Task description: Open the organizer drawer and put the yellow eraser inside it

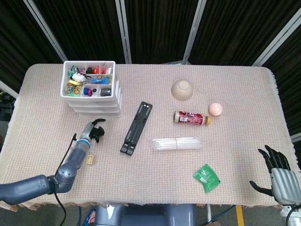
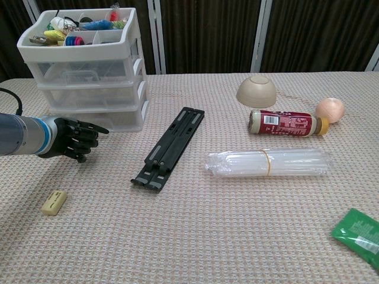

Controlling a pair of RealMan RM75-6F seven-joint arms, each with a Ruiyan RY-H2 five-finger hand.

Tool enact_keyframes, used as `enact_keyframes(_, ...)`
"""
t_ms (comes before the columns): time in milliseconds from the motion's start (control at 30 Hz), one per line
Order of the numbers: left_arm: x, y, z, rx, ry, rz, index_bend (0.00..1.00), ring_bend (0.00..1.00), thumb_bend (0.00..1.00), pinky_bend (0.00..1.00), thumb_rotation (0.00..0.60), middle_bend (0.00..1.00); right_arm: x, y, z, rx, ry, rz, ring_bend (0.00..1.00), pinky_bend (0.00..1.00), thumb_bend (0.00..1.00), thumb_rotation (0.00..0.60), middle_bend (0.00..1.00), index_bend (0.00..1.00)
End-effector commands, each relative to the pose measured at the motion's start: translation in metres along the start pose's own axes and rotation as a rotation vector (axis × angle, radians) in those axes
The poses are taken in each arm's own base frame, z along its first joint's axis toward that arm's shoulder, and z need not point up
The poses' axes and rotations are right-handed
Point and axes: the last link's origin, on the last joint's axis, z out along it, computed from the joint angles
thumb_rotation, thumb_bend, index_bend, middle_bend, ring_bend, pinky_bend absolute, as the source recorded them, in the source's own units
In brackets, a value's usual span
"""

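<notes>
The white three-drawer organizer point(image 1: 96, 104) point(image 2: 95, 89) stands at the table's back left, all drawers closed, its top tray full of small items. The pale yellow eraser point(image 1: 90, 159) point(image 2: 53, 202) lies on the mat near the front left. My left hand point(image 1: 94, 130) point(image 2: 70, 138) hovers in front of the bottom drawer, a short gap from it, fingers loosely curled and holding nothing. It is behind the eraser and apart from it. My right hand point(image 1: 278, 174) hovers open at the table's front right corner, empty.
A black folding stand point(image 1: 136, 127) point(image 2: 170, 148) lies right of the left hand. Further right are a clear tube bundle point(image 1: 176, 143), a red-labelled bottle point(image 1: 190, 117), an upturned bowl point(image 1: 182, 89), a peach ball point(image 1: 215, 109) and a green packet point(image 1: 207, 177).
</notes>
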Motion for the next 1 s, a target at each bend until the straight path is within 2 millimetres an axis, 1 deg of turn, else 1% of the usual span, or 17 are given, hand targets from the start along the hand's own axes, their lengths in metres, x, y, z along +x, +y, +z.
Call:
enact_keyframes(33,0.003,-0.001,-0.001,-0.003,0.004,-0.027,0.19,0.89,0.85,0.75,0.600,0.95,0.000,0.000,0.000,0.001,0.000,-0.001,0.00,0.00,0.06,0.600,0.00,0.11)
enact_keyframes(133,0.004,0.000,0.000,0.000,-0.005,-0.111,0.17,0.89,0.85,0.75,0.600,0.95,0.000,0.000,0.000,0.000,0.000,-0.002,0.00,0.00,0.06,0.600,0.00,0.11)
enact_keyframes(200,0.005,0.000,0.002,0.000,-0.005,-0.134,0.16,0.89,0.85,0.75,0.600,0.95,0.000,0.000,0.000,0.000,0.001,-0.002,0.00,0.00,0.06,0.600,0.00,0.11)
enact_keyframes(433,0.006,-0.002,0.010,-0.002,0.015,-0.137,0.15,0.89,0.85,0.75,0.600,0.95,0.000,0.000,0.000,-0.003,0.001,-0.001,0.00,0.00,0.06,0.600,0.00,0.11)
enact_keyframes(700,0.002,-0.002,0.016,-0.002,0.006,-0.125,0.14,0.89,0.85,0.75,0.600,0.95,-0.001,0.000,0.001,-0.005,-0.002,0.001,0.00,0.00,0.06,0.600,0.00,0.11)
enact_keyframes(867,-0.001,0.002,0.020,-0.008,-0.015,-0.139,0.18,0.90,0.85,0.75,0.600,0.95,-0.001,0.000,0.001,-0.007,-0.005,0.003,0.00,0.00,0.06,0.600,0.00,0.11)
enact_keyframes(1000,-0.002,0.005,0.022,-0.012,-0.018,-0.162,0.19,0.90,0.85,0.75,0.600,0.95,-0.001,0.000,0.001,-0.009,-0.005,0.004,0.00,0.00,0.06,0.600,0.00,0.11)
